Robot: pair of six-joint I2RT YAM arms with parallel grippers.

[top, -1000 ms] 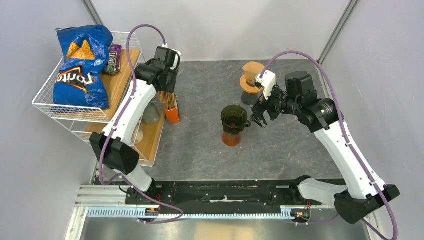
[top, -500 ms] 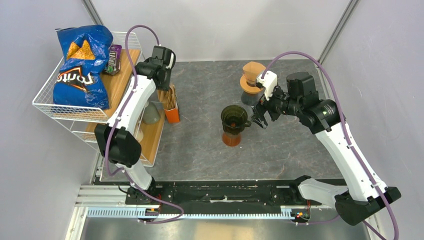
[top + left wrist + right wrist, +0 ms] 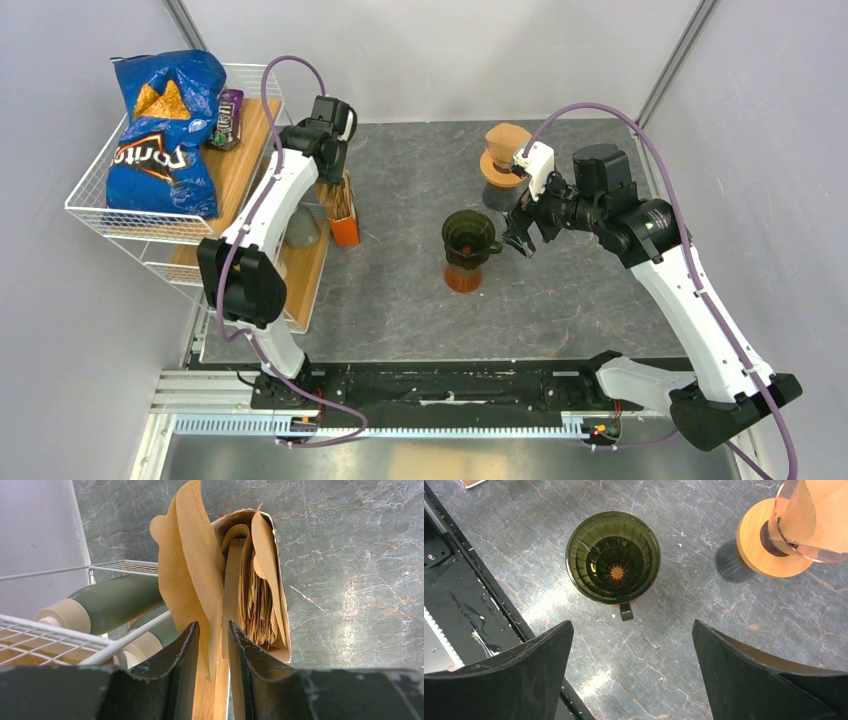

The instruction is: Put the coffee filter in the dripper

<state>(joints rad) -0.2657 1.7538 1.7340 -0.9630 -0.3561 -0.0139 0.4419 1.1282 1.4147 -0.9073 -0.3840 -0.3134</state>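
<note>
From above, the left tool point(image 3: 337, 175) hangs over the orange box point(image 3: 345, 228) at the shelf's point(image 3: 248, 165) edge, well left of the dripper point(image 3: 470, 236), which stands mid-tabletop point(image 3: 400, 300). I'd lift straight up and slowly, so only one sheet leaves the pack, then carry it right.

Left wrist: the fingers point(image 3: 180, 670) are nearly together, closing on the filter point(image 3: 190, 565). It is a thin brown paper cone with a crimped edge, raised above the stack in the box.

Right wrist: the right tool point(image 3: 632, 630) is spread wide above the empty dripper, holding nothing.
</note>
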